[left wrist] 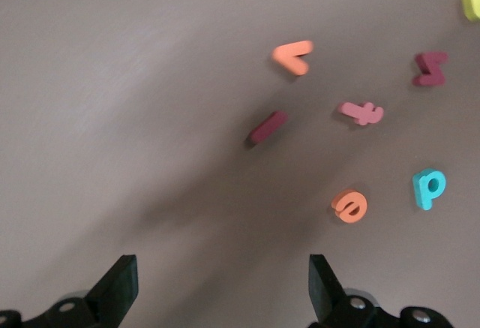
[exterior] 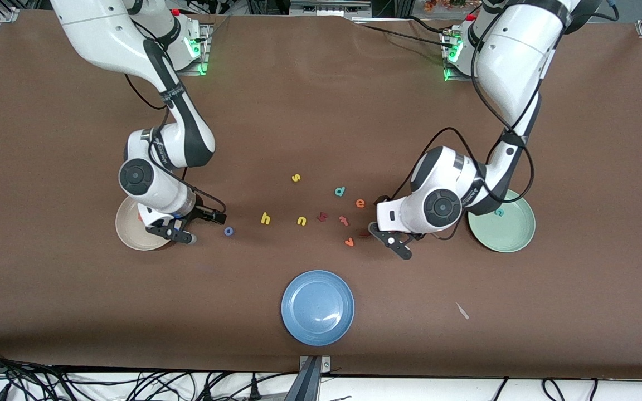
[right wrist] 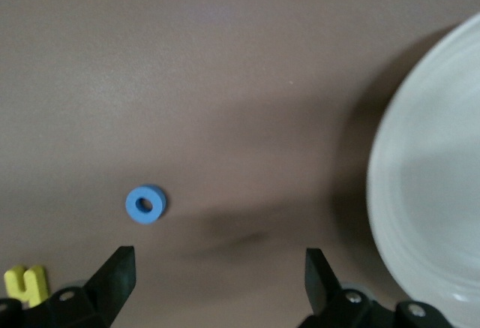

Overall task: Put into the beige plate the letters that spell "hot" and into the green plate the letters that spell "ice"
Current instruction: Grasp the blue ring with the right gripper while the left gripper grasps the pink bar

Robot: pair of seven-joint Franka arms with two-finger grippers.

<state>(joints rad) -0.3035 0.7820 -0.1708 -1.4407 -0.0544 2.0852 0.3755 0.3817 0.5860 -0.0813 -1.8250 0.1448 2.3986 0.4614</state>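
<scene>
Right now, both arms are mid-sort. The right claw (exterior: 194,225) hangs low between the beige plate (exterior: 129,234) and the blue "o" (exterior: 228,231), jaws wide and empty; an orange scrap shows in that plate under the arm. The yellow "h" (exterior: 265,218) lies beside the "o", toward the middle of the tabletop (exterior: 321,111). The left claw (exterior: 390,242) hangs wide and empty beside the dark red "i" (left wrist: 268,127), with the orange "e" (exterior: 360,203) close by. The teal "c" (exterior: 499,212) already sits in the green plate (exterior: 513,236). Likely next: each claw drops over its nearest letter, "o" and "i", and closes gently on the thin foam.
</scene>
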